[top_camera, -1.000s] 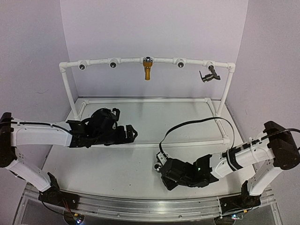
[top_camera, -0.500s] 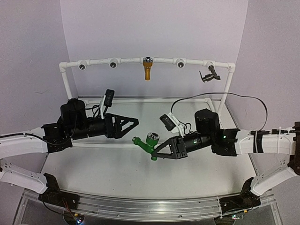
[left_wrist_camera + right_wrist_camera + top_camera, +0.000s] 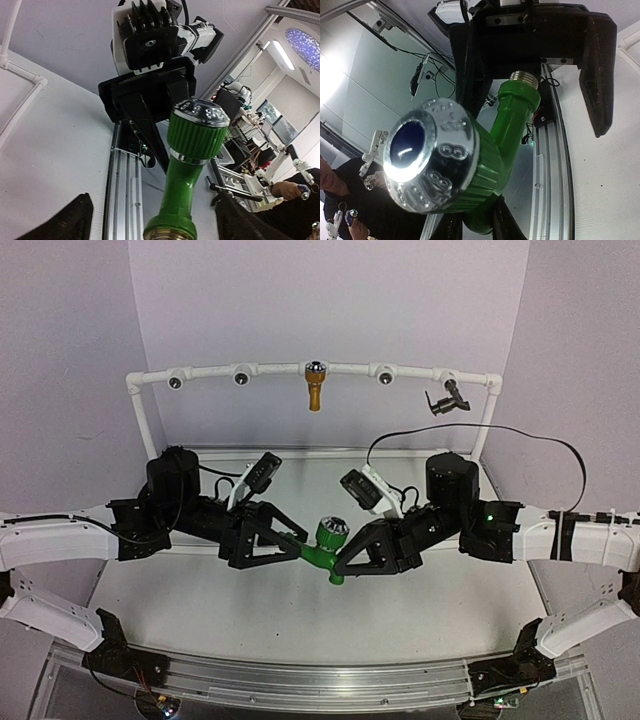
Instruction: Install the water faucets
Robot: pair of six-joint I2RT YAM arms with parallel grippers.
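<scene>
Handover step, I judge: right end effector (image 3: pixel 340 562) clamps the green faucet (image 3: pixel 328 543); left end effector (image 3: pixel 298 540), spread wide, straddles it and must close next.

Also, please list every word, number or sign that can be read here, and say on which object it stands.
"8": raised figures repeated around the rim of the silver cap of the green plastic faucet; they may be only ornament.
No other text can be read in any view.
</scene>
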